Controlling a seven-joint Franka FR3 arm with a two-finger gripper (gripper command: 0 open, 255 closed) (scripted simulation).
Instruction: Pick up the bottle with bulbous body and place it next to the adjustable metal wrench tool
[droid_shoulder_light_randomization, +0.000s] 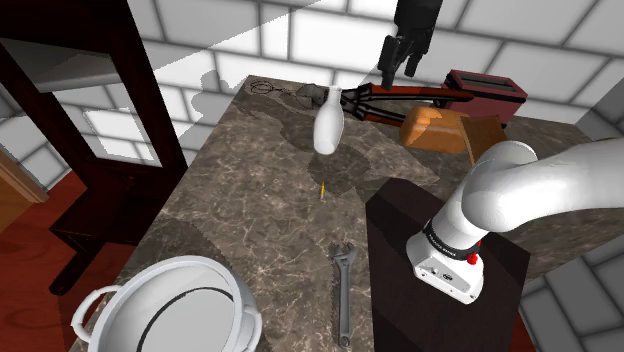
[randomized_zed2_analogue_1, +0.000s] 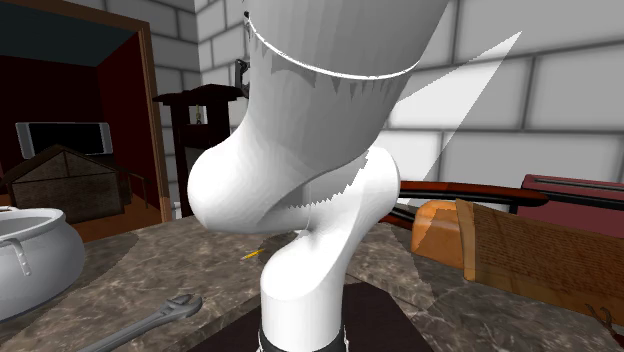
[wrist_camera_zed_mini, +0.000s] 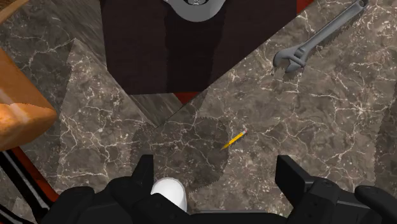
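Gripper (droid_shoulder_light_randomization: 398, 62) hangs above the table, fingers wide apart and empty. Bottle (droid_shoulder_light_randomization: 328, 125) stands upright below it; in the wrist view its top sits close to one finger (wrist_camera_zed_mini: 143, 175), off-centre. A straight descent risks striking the top and toppling it. Wrench (droid_shoulder_light_randomization: 343, 290) lies at 6 o'clock from the bottle, well apart. Pot (droid_shoulder_light_randomization: 170, 305), at 7 o'clock, holds nothing visible.
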